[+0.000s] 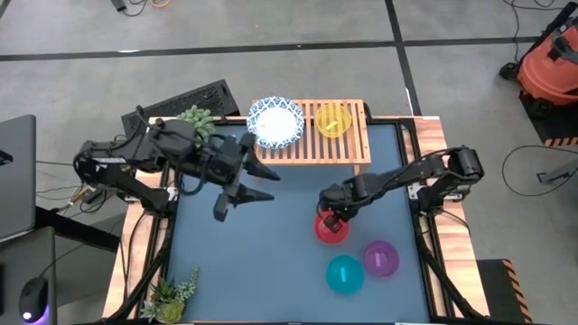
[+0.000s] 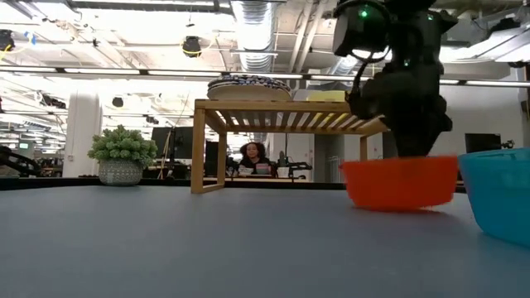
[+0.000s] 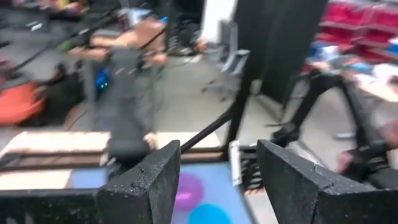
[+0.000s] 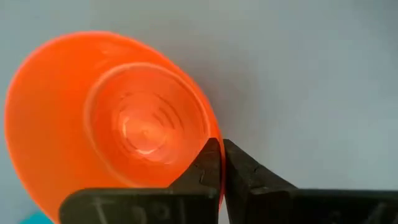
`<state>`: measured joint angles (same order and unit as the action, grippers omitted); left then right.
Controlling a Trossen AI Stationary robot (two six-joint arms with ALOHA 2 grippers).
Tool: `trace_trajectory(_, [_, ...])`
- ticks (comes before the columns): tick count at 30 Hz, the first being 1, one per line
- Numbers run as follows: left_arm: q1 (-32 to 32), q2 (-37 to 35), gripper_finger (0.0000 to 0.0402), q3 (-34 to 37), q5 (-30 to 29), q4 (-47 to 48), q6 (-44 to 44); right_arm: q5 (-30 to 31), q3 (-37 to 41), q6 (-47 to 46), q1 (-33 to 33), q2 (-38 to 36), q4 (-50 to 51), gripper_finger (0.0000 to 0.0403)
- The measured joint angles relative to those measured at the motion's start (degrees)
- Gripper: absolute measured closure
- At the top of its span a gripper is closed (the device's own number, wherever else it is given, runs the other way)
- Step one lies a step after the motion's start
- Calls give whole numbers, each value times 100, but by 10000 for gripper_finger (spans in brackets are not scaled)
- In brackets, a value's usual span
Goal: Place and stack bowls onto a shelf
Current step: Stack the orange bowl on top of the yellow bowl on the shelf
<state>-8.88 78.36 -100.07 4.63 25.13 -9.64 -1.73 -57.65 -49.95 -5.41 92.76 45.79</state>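
Right gripper [image 1: 330, 219]: fingers clenched on red bowl [image 1: 330, 228] rim, on surface [image 1: 262, 262].
Neighbours: teal bowl [image 1: 344, 273], purple bowl [image 1: 381, 257] just beside.
Shelf [image 1: 348, 144]: carries patterned bowl [image 1: 275, 122], yellow bowl [image 1: 332, 120].
Left gripper [image 1: 248, 192]: fingers released, hovering near shelf.

R pincer [image 1: 330, 219] at red bowl [image 1: 331, 230], white bowl [image 1: 275, 122] & yellow bowl [image 1: 332, 120] on shelf [image 1: 357, 149]
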Motion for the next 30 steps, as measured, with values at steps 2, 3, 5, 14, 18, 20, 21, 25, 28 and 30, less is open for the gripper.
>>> trace_trajectory(2, [0,-14,205,-2,-326,255,2,-148,-151,120,80,-132,219,380])
trace_trajectory(3, [0,-14,205,-4,-483,405,1,-224,-268,174,106,-230,317,381])
trace_trajectory(5, [7,-6,205,-2,-842,798,3,-317,-543,331,159,-455,612,381])
trace_trajectory(14, [142,-3,205,612,-1803,1517,-619,-354,-2246,1552,908,-1310,1779,381])
trace_trajectory(18, [153,-3,205,1219,-1516,1010,-1057,-164,-2946,1967,1593,-1422,1868,381])
trace_trajectory(20, [176,-1,205,1553,-1269,487,-1256,-115,-3244,2267,2048,-1409,1867,381])
trace_trajectory(21, [219,-1,205,1711,-1056,192,-1310,-59,-3389,2430,2270,-1376,1870,381])
trace_trajectory(25, [610,7,205,2009,198,-603,-1489,221,-3797,2825,3212,-1146,1868,381])
trace_trajectory(28, [948,-13,205,2004,810,-1059,-1378,216,-3972,3144,3789,-927,1814,381])
trace_trajectory(30, [1134,-5,205,2004,1004,-1414,-1374,214,-4058,3261,4081,-768,1804,381])
